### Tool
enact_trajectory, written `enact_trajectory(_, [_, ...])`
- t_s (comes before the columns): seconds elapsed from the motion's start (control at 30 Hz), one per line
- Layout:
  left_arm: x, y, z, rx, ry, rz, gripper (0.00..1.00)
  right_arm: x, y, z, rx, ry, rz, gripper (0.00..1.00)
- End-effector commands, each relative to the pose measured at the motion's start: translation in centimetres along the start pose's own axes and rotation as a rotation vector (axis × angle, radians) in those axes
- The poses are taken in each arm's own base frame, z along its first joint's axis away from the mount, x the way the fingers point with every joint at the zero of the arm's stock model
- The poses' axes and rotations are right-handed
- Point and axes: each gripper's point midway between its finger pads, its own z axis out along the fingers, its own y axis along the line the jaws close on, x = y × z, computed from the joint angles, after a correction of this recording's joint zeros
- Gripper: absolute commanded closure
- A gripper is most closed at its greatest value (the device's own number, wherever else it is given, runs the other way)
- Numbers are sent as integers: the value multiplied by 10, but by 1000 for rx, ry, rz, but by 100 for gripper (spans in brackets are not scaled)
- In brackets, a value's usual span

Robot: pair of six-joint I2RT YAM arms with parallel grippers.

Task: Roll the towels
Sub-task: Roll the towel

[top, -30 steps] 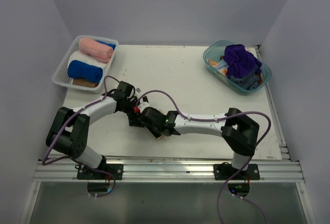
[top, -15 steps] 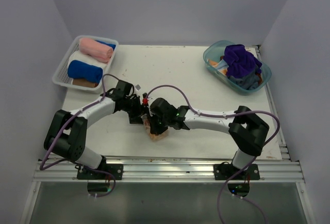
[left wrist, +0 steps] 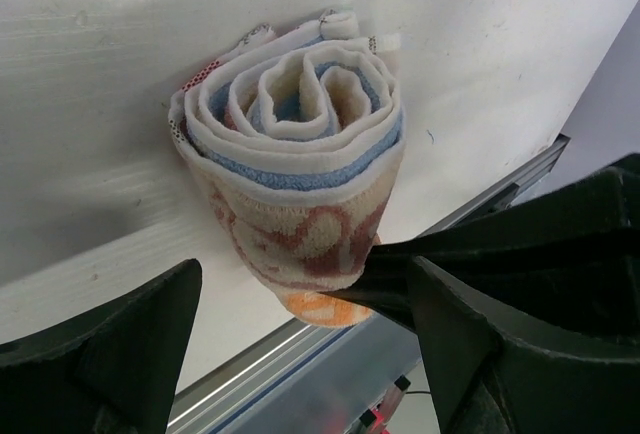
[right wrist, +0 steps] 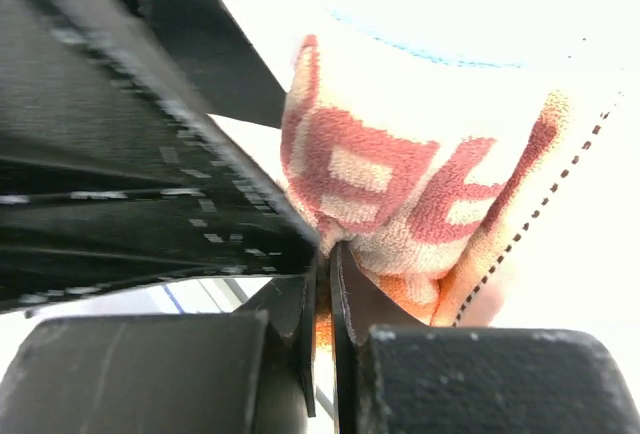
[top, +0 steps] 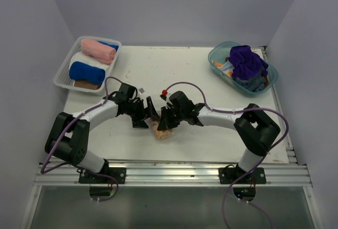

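A rolled printed towel (top: 162, 132), cream with red letters, orange and light blue, lies on the white table (top: 211, 89) near its front edge. Its spiral end (left wrist: 300, 144) faces the left wrist camera. My left gripper (top: 148, 114) is open, its fingers (left wrist: 110, 354) astride the roll's near end without touching it (left wrist: 300, 354). My right gripper (top: 165, 121) is shut, and its tips (right wrist: 325, 274) press into the roll's lower orange edge (right wrist: 420, 184). I cannot tell whether any cloth is nipped between them. The right gripper's dark tip (left wrist: 400, 279) also shows against the roll.
A white mesh basket (top: 62, 79) at the back left holds rolled pink (top: 98, 50), white (top: 87, 59) and blue (top: 87, 73) towels. A clear teal tub (top: 217, 60) at the back right holds loose towels, a purple one (top: 247, 63) on top. The metal rail (top: 174, 173) runs along the front.
My right gripper has turned in place at the roll, staying shut. The printed roll now shows at the near side. The left gripper opened a little wider.
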Motion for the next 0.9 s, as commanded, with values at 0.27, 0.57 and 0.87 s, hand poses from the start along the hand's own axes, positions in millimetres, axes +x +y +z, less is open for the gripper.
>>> enact_trajectory(0.27, [3, -8, 2, 50, 22, 43, 15, -1, -1, 2, -163, -5, 166, 100])
enact_trajectory(0.57, [-1, 0, 8, -5, 31, -8, 66, -11, -14, -6, -101, -28, 194, 97])
enact_trajectory(0.87, [-1, -7, -2, -2, 9, -31, 69, -51, -17, -62, 132, -200, 14, 45])
